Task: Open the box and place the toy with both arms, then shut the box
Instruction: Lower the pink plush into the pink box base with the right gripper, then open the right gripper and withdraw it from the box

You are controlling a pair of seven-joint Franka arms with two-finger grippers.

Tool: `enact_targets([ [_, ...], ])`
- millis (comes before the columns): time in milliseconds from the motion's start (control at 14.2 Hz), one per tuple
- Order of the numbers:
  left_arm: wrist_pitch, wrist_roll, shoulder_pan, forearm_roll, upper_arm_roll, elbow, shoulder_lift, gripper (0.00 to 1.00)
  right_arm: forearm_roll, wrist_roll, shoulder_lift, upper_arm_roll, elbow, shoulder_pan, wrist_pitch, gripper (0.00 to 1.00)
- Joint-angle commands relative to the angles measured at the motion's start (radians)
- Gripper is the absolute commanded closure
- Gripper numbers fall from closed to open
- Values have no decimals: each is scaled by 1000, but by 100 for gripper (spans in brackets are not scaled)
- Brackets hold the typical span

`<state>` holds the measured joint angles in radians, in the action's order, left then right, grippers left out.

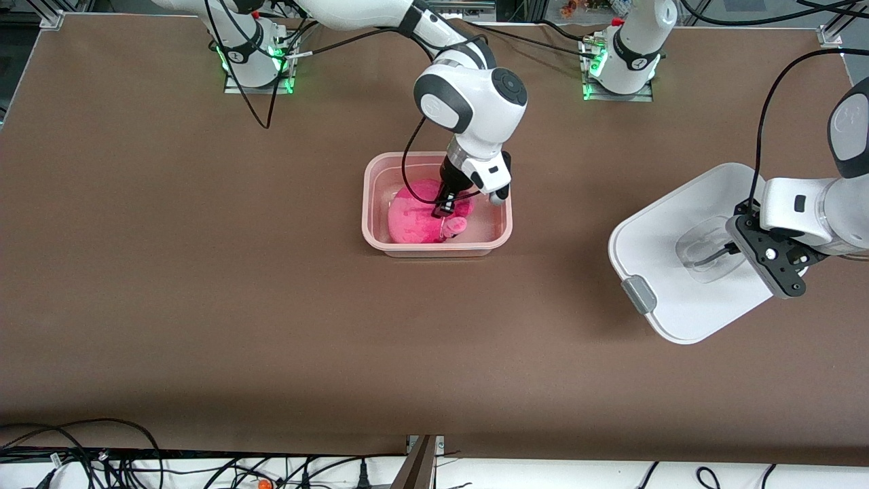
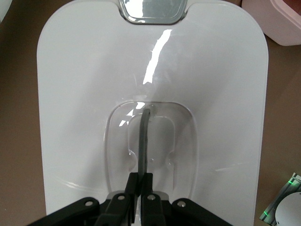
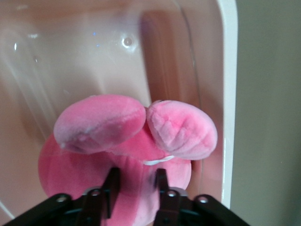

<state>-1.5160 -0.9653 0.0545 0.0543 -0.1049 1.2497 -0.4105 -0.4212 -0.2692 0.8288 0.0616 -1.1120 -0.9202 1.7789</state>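
The pale pink box stands open at the table's middle with the hot-pink toy lying in it. My right gripper reaches down into the box, its fingers opening over the plush. In the right wrist view the toy fills the space between my right gripper's fingers, with the box wall beside it. My left gripper is shut on the clear handle of the white lid and holds it tilted over the table at the left arm's end. It also shows in the left wrist view.
One grey clip shows on the lid's edge nearest the front camera. A corner of the box shows in the left wrist view. Brown table surface lies between box and lid. Cables run along the table's front edge.
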Motion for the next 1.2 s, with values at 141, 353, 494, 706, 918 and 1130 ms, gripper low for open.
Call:
enact_targets([
  [141, 8, -19, 13, -11, -10, 1, 10, 100, -13, 194, 12, 3, 40, -78, -4, 0],
  [353, 8, -19, 11, -13, -10, 2, 10, 100, -13, 209, 6, -5, 40, -83, -6, 0],
  [494, 8, -19, 13, -19, -10, 2, 10, 100, -5, 208, -16, -11, 43, -63, -47, 0],
  [706, 8, -19, 13, -19, -10, 2, 10, 100, 129, 217, -123, -14, 44, 61, -50, 0],
  [918, 8, -15, 7, -37, -12, 2, 9, 100, 298, 209, -233, -11, 44, 254, -59, 0],
  [1130, 7, -19, -7, -62, -18, 5, 6, 100, 395, 229, -332, -31, 37, 366, -194, 0],
])
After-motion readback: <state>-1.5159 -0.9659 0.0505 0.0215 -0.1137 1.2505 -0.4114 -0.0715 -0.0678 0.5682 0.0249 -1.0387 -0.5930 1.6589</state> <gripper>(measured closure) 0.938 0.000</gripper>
